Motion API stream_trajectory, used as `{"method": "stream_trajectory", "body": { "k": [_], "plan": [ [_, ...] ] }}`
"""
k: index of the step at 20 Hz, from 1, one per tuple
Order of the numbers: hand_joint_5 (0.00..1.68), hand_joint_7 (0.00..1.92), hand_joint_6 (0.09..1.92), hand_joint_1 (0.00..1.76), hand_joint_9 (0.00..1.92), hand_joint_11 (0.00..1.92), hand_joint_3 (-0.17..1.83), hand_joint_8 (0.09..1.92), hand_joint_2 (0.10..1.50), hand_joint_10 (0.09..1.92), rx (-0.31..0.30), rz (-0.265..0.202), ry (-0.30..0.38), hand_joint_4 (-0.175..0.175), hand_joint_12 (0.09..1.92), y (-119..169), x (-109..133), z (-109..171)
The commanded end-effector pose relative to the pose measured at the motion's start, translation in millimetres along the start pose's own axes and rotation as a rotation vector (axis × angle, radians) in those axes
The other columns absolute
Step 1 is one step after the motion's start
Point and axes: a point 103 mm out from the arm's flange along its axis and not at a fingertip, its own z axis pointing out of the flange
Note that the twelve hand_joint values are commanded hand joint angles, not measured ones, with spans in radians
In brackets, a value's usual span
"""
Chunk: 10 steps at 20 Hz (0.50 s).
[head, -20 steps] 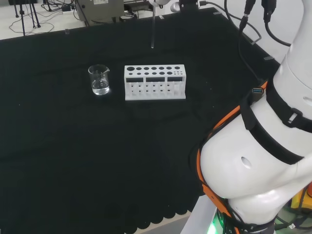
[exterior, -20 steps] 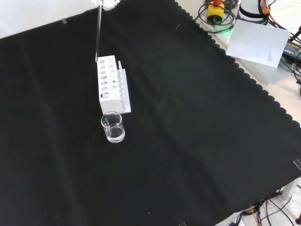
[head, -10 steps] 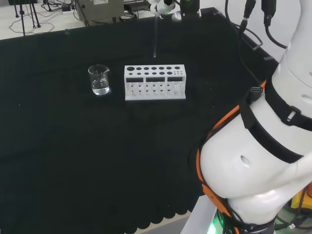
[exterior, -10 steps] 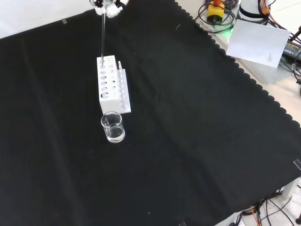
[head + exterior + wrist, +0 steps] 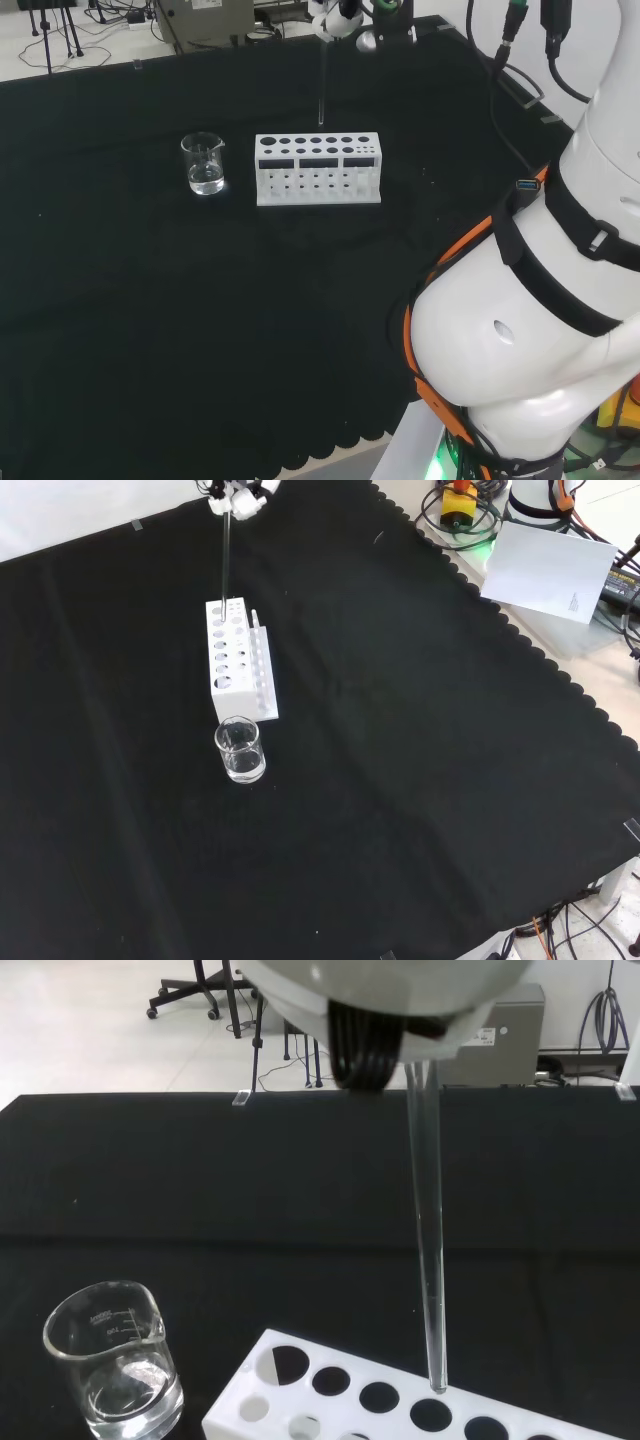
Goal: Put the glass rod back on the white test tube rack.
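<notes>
The glass rod (image 5: 321, 85) hangs upright from the hand (image 5: 338, 16), whose fingers pinch its upper end. In the head view the rod's lower tip is just above the back row of holes of the white test tube rack (image 5: 318, 168). From the front, the hand (image 5: 240, 494) is at the top edge, with the rod (image 5: 226, 555) reaching down to the far end of the rack (image 5: 238, 660). In the wrist view the rod (image 5: 428, 1240) ends a little above a hole in the rack (image 5: 400, 1412), under a blurred white part of the hand (image 5: 380, 995).
A small glass beaker (image 5: 204, 163) with a little clear liquid stands left of the rack in the head view; from the front this beaker (image 5: 240, 750) is nearer than the rack. The arm's white links (image 5: 540, 300) fill the head view's right. A white sheet (image 5: 550, 570) lies off the cloth.
The hand has come down and shifted slightly right in the head view, bringing the rod's tip from well behind the rack to just above its holes.
</notes>
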Motion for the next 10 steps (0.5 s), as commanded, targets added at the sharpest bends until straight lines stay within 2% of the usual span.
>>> {"method": "stream_trajectory", "body": {
  "k": [1,10],
  "plan": [
    [1.22,1.31,0.45,1.32,1.77,1.26,0.61,0.87,0.69,0.64,-0.013,-0.019,0.002,-0.175,0.74,-3.4,3.9,2.3],
    [1.22,1.31,0.45,1.32,1.77,1.26,0.62,0.87,0.69,0.64,0.017,-0.032,0.004,-0.175,0.74,9.1,10.7,15.6]
  ]
}}
